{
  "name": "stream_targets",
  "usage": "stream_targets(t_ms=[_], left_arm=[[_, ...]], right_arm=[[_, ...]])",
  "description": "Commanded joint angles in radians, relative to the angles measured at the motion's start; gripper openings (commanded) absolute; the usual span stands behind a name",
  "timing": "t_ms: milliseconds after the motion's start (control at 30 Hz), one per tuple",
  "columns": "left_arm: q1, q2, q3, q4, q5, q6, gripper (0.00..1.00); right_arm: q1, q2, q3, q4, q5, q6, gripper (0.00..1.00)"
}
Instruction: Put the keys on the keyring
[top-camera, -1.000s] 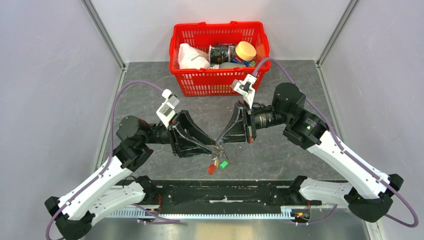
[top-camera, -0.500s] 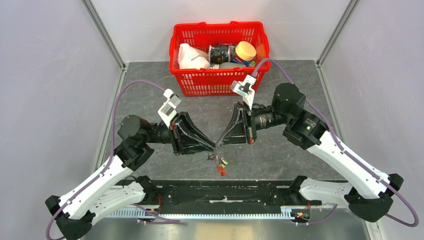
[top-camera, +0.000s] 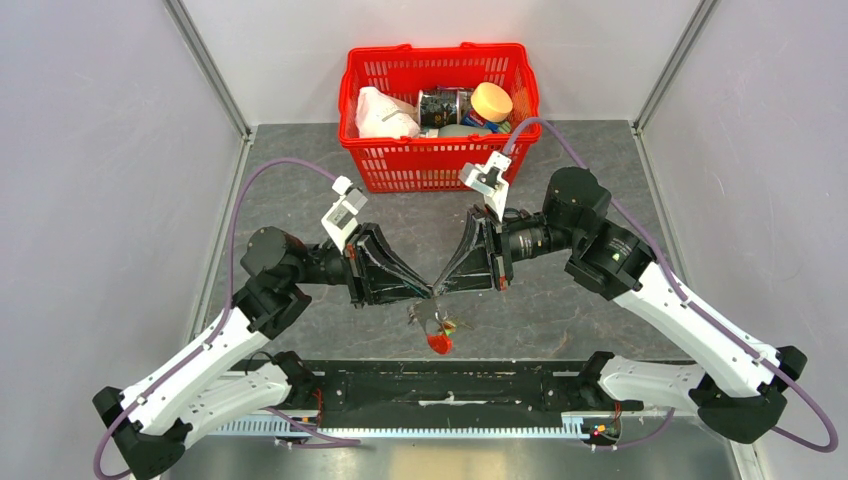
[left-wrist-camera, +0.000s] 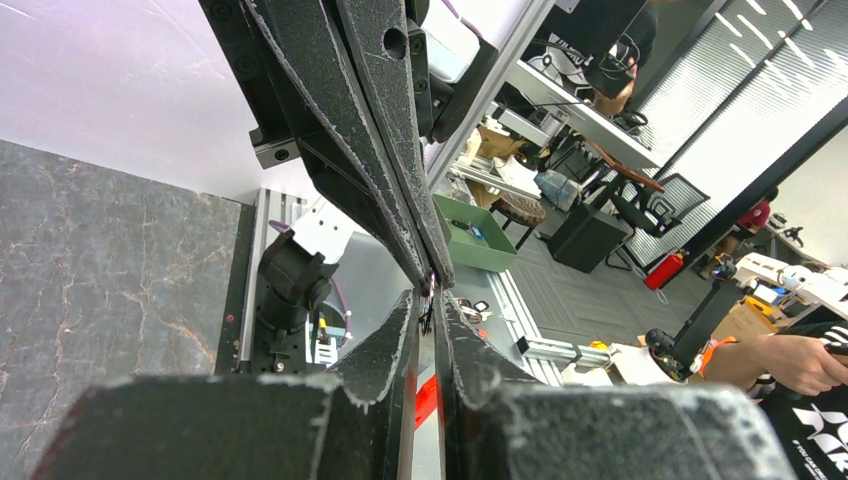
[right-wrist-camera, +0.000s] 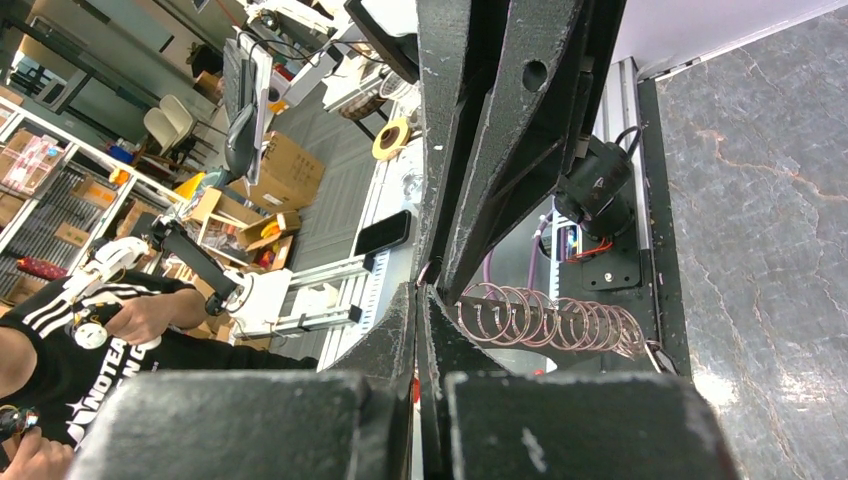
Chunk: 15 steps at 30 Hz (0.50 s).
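Both grippers meet tip to tip above the table's front middle. My right gripper (top-camera: 441, 288) is shut on the thin metal ring of the keyring (top-camera: 437, 343), whose red loop hangs below the tips. The keys (top-camera: 427, 316) dangle in a small bunch just under the tips, one with a green head (top-camera: 449, 324). My left gripper (top-camera: 429, 291) comes in from the left. In the left wrist view its fingers (left-wrist-camera: 432, 296) stand a narrow gap apart with the thin ring wire between them, and the red loop (left-wrist-camera: 427, 398) shows through the gap. The right wrist view shows the right gripper (right-wrist-camera: 421, 288) pressed together.
A red mesh basket (top-camera: 440, 172) holding groceries stands at the back of the grey stone-patterned table (top-camera: 560, 310). A black rail (top-camera: 450, 385) with the arm bases runs along the near edge. A pink coil hangs from the gripper tips.
The left gripper's fingers have drawn in from wide apart to a narrow gap. The hanging bunch has swung slightly, the red loop shifting from left of the green key to below it.
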Motion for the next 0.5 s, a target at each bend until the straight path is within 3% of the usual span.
stream_targets(t_ms=[0,100,333,467], left_arm=[[-0.004,0.003,0.012,0.031,-0.011,-0.023,0.14],[-0.004,0.001,0.012,0.029,-0.015,-0.023,0.02],[-0.004,-0.016,-0.006,0.069,-0.009,-0.026,0.02],[-0.003,-0.028,-0.02,0.1,-0.002,-0.033,0.02]], right_arm=[[0.012,-0.001,0.025,0.072,-0.026,-0.001,0.0],[0.013,0.0,0.023,0.069,-0.025,-0.006,0.0],[0.013,-0.005,0.022,0.045,-0.014,-0.021,0.0],[0.013,-0.019,0.023,0.025,-0.002,-0.03,0.16]])
